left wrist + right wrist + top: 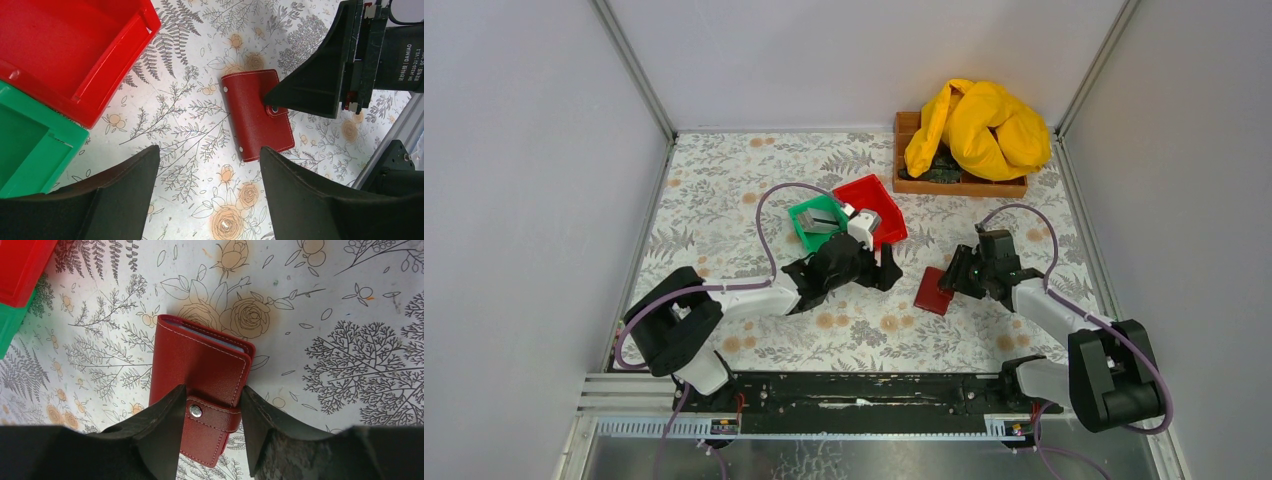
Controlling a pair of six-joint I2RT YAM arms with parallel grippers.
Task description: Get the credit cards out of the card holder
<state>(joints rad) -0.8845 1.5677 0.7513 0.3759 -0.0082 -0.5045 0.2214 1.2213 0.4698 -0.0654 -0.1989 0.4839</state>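
The card holder (200,365) lies shut on the tabletop (724,190), snap fastened, a little to the right of the red bin (869,192) on the side toward the arms. The right jaws stand parted over its snap strap (212,412), grasping nothing. The left jaws hang wide apart beside the bin, empty.

Robot lab test cell, not a home; plain white panel walls (524,150) on aluminium frame posts (634,70) box in the table; two robot arms, left arm (734,298) and right arm (1054,310), bolted to a metal rail (864,392) at the near edge; purple cables (769,230) looped loose; floral cloth (724,180) as work surface; red bin (864,192), green bin (804,215), wooden tray (954,184) set out as props
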